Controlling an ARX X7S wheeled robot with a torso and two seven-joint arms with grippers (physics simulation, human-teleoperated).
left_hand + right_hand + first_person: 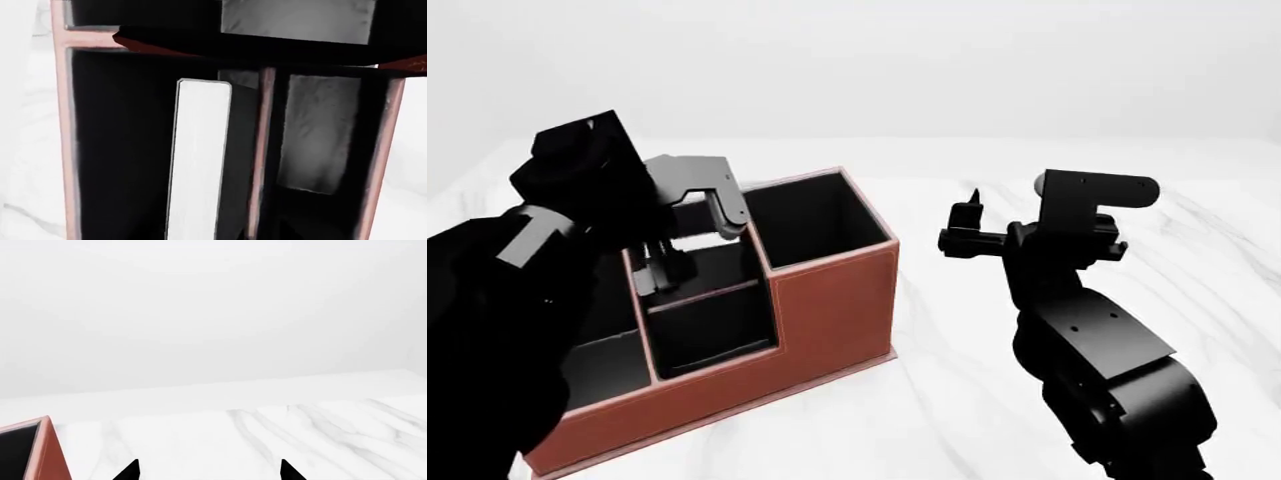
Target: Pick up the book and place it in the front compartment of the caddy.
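Through my left wrist camera I look straight down into the caddy (63,125), its reddish-brown walls framing black pockets. The book (199,160) stands on edge inside one pocket, white page edges up, leaning close to the divider (261,150) beside it. My own fingers show at the bottom edge, spread apart, one on each side of the book.

From my head camera, my left gripper (665,262) hangs down inside the caddy (827,300), in a pocket behind the lowered front section; my arm hides part of the book, and I can't make out how my fingers stand. My right gripper (968,228) is held up over the marble table (961,400), well apart from the caddy.

Through my right wrist camera, two dark fingertips (130,471) show spread apart with nothing between them, a caddy corner (43,450) beside them
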